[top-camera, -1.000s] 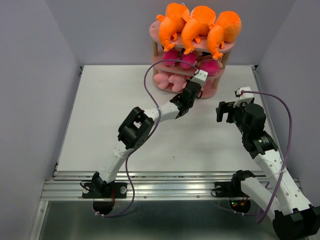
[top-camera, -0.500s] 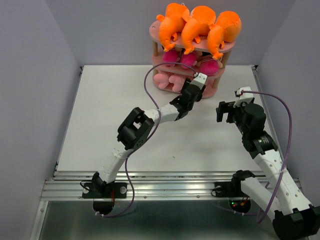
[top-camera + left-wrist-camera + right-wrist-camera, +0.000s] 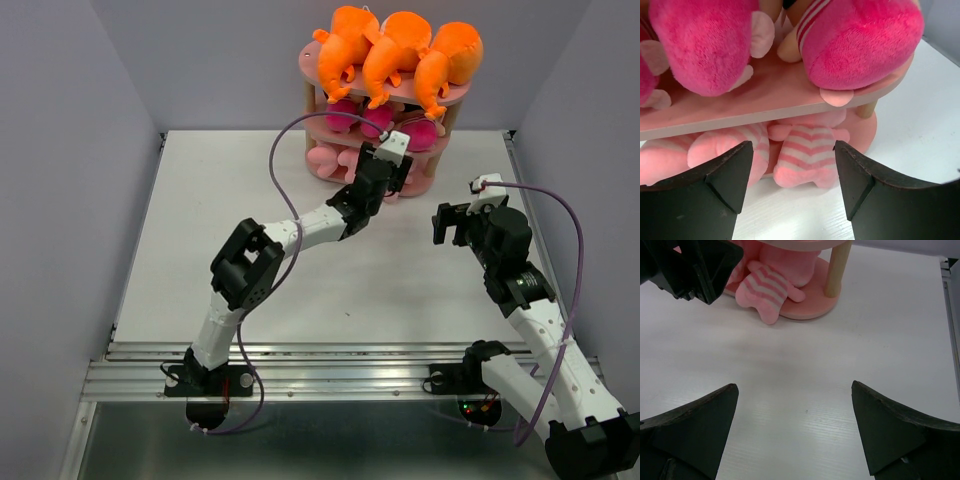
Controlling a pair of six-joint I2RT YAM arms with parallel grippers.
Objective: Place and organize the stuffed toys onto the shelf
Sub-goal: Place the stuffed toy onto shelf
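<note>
Where the left jaws stand wide apart with nothing between them, a pale pink striped pig (image 3: 807, 155) is seen just beyond the gap. It lies on the bottom tier of the shelf (image 3: 765, 107), beside a second pig (image 3: 722, 150). Magenta dolls (image 3: 860, 45) are seated on the middle tier directly above, and three orange monsters (image 3: 395, 55) are laid across the top tier. The right jaws are likewise held wide and grip nothing over the white surface (image 3: 805, 380), with the shelf's base ahead of them.
</note>
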